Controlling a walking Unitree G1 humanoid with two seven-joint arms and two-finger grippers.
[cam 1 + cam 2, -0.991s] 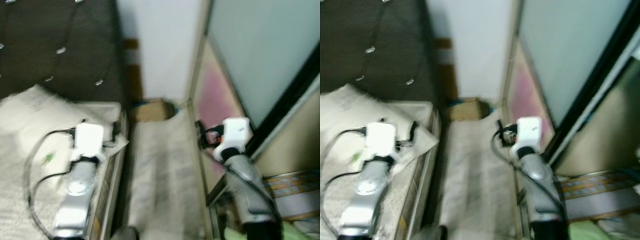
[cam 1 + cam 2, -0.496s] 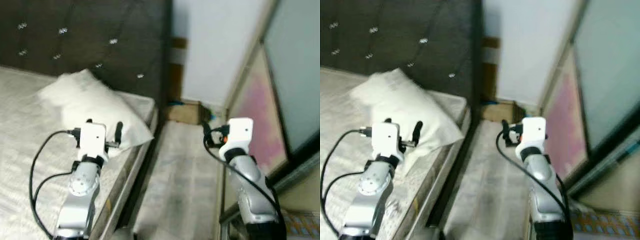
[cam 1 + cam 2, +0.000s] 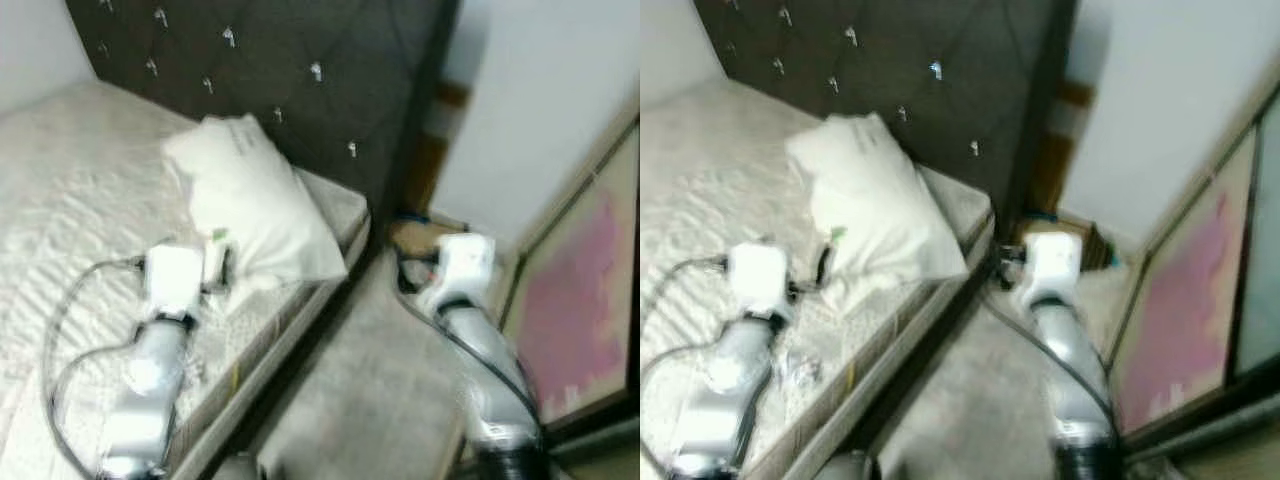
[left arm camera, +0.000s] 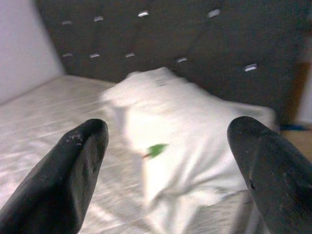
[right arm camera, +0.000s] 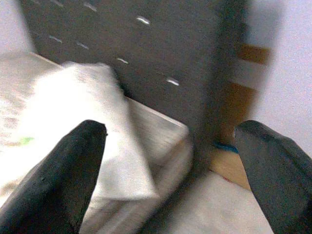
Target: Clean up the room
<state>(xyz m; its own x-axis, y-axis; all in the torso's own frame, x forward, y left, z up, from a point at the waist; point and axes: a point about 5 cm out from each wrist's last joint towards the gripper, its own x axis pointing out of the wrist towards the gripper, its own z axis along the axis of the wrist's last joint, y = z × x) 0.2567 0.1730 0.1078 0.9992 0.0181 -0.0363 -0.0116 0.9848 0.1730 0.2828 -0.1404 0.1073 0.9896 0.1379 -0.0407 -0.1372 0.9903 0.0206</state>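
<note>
A white pillow lies at the head of the bed, against the dark tufted headboard. A small green scrap rests on the pillow's near side. My left gripper hovers open over the mattress just short of the pillow, with nothing between its fingers. Over the floor strip beside the bed, my right gripper is held open and empty, pointing toward the bed corner and the wall. A small crinkled clear wrapper seems to lie on the mattress beside my left arm.
A narrow grey floor strip runs between the bed edge and a sliding door with a pink panel. A brown cardboard box sits at its far end against the white wall.
The camera has swung left, so more of the bed and pillow is in view and the sliding door has slid right. Both grippers stay open in the same pose.
</note>
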